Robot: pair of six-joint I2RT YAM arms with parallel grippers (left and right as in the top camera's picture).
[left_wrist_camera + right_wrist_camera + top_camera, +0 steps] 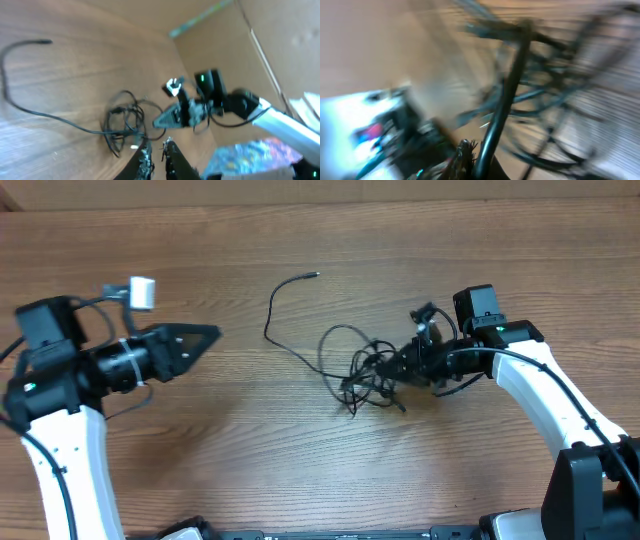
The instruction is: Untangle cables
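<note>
The cables lie as a black tangle on the wooden table, right of centre. One loose cord curves away to the upper left and ends in a plug. My right gripper is at the tangle's right side, shut on a cable. In the blurred right wrist view a black cord rises from between its fingers. My left gripper hovers far left of the tangle, pointing at it. Its fingertips stand a narrow gap apart with nothing between them. From the left wrist, the tangle lies just beyond them.
A brown cardboard wall stands behind the table's far edge. The right arm's white link slants down to the lower right, and the left arm fills the lower left. Bare wood lies between the left gripper and the tangle.
</note>
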